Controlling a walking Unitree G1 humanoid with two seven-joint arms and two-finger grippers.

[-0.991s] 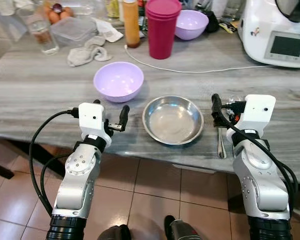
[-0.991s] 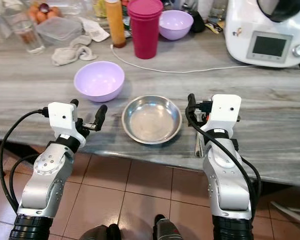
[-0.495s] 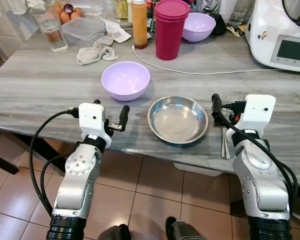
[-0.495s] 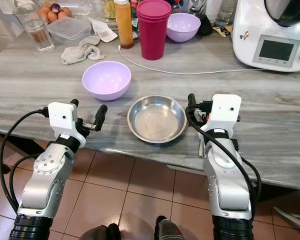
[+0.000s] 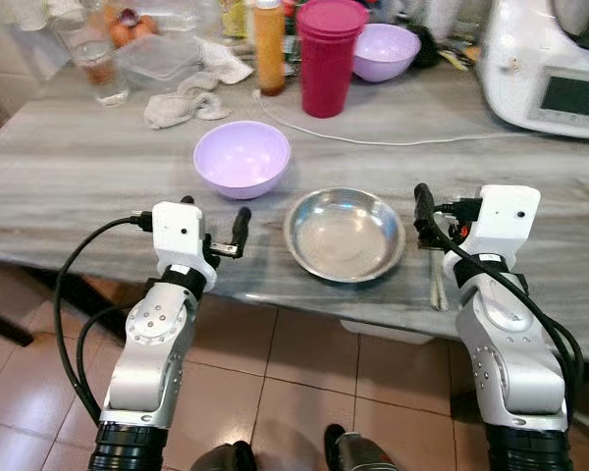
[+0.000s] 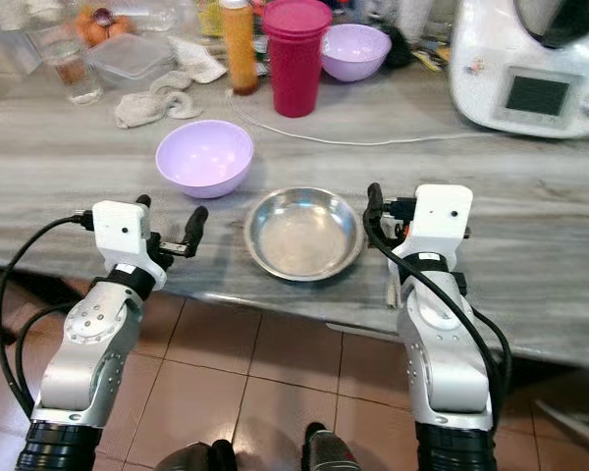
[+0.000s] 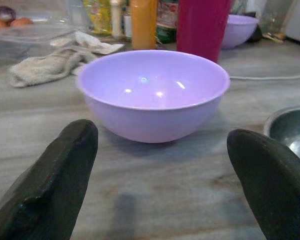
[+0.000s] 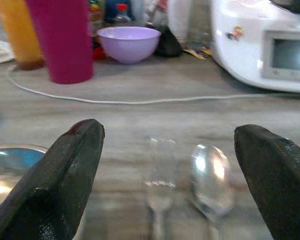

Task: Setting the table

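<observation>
Both claws are wide open and hold nothing. Left gripper (image 5: 216,228) hangs near the table's front edge, facing the purple bowl (image 7: 152,92). Right gripper (image 8: 165,165) hangs just over the fork (image 8: 159,192) and spoon (image 8: 210,177), right beside the metal plate (image 5: 343,234). A careless bump (I think) could knock the cutlery off the gray table (image 5: 79,186).

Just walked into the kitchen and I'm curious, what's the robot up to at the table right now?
It's setting the table. A steel bowl sits at the table's near edge, with a fork and spoon laid to its right and a lilac bowl behind. The left gripper and right gripper both hover open, holding nothing.
</observation>
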